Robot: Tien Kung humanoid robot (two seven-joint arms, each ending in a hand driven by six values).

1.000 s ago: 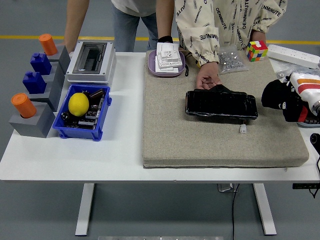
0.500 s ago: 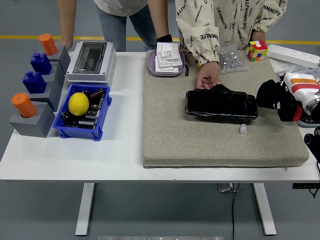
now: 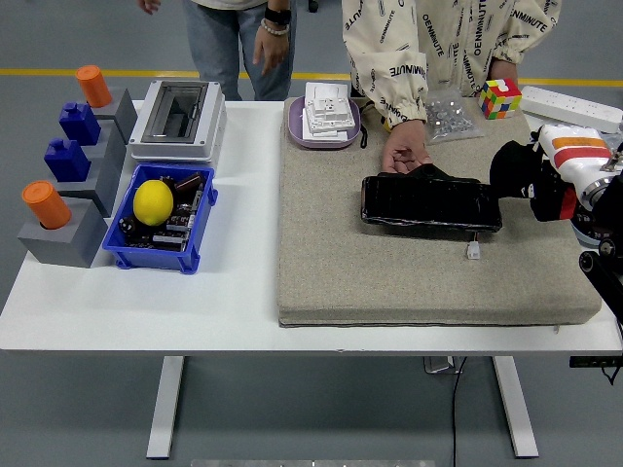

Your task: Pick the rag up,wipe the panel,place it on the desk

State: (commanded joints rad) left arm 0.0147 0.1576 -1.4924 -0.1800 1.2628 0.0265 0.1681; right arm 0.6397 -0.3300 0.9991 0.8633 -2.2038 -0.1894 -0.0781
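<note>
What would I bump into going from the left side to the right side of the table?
Orange peg → yellow ball in blue bin → purple plate → black panel → robot's right hand.

robot hand (image 3: pixel 521 173) fingers indistinct, rag unseen

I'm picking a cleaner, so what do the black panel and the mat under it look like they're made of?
The black panel looks like glossy plastic or glass: it glints with reflections. The mat looks like coarse beige woven fabric or felt, matte, with a speckled weave and a thick soft edge.
</note>
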